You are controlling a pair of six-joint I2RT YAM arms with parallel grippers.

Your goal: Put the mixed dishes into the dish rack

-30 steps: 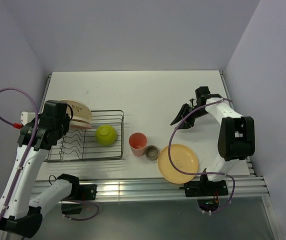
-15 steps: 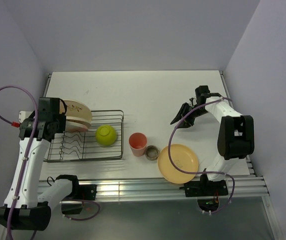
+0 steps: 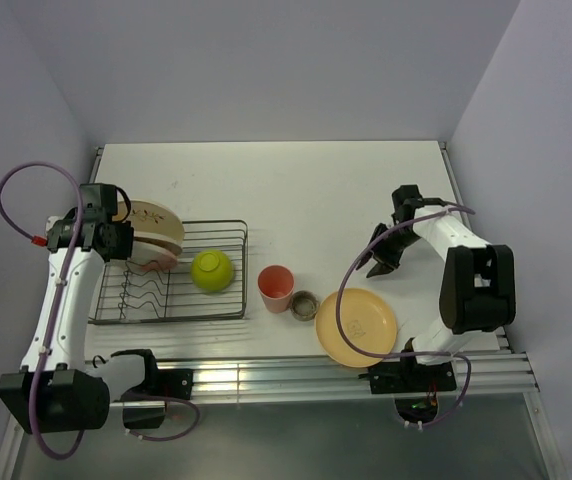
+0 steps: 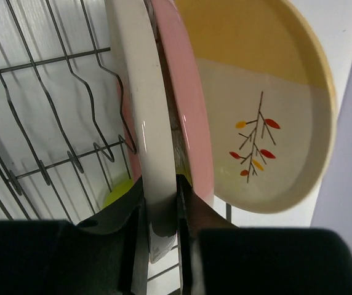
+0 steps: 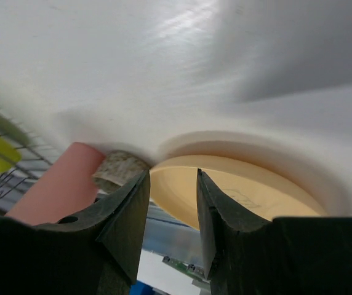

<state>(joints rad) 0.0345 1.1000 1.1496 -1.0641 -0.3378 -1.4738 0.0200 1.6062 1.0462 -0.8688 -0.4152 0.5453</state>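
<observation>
Item: left pincer (image 4: 160,203), clamped on the upper rim of a cream plate (image 4: 140,110) held on edge at the far left end of the dish rack (image 3: 216,224); pink plate (image 4: 185,104) just behind it, apparently touching, with the sprig plate (image 4: 268,123) leaning behind that. Hazards, as judged: the three plates stood crowded, so a release before the cream plate's edge sat between the divider wires could let it tip or slide; a push sideways could press the pink and sprig plates over the rack's end; the thin-rim grip left little margin against twisting. Pose: left arm stretched forward along the rack's left side, wrist turned inward to the plates; right arm folded with its elbow high, right pincer (image 3: 378,262) pointed down over the tabletop (image 3: 296,190), jaws parted and holding nothing, just beyond the yellow-orange plate (image 3: 358,325). Other stock: yellow-green bowl (image 3: 212,270) in the rack; pink cup (image 3: 276,287) and small grey-brown cup (image 3: 304,304) on the tabletop, unloaded.
</observation>
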